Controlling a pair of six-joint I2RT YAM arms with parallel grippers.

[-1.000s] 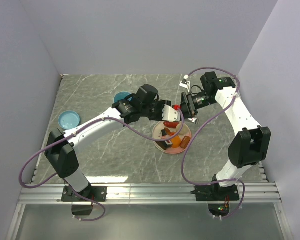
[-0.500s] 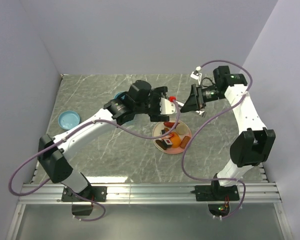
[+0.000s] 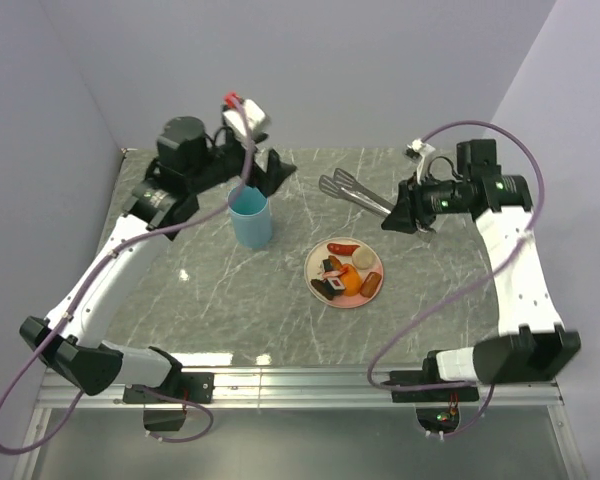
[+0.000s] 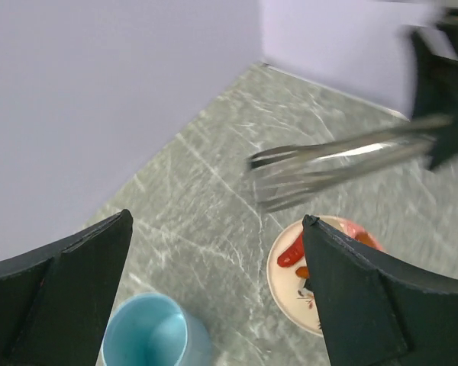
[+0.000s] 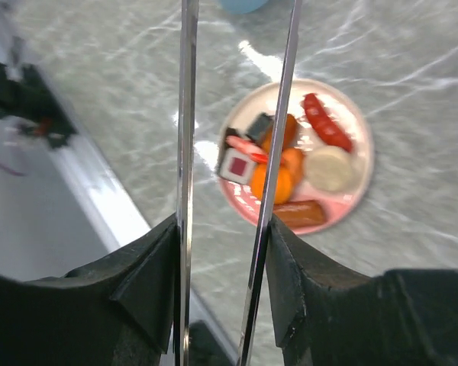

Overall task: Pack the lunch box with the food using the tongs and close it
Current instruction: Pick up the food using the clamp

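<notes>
Holding the food (image 3: 344, 270), the plate (image 3: 311, 268) stands near the lunch box (image 3: 251, 220).

Bright, even light; wrist views soft, seemingly out of focus.

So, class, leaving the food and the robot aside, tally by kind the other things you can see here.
lunch box: 1
plate: 1
tongs: 1
Total: 3
</notes>
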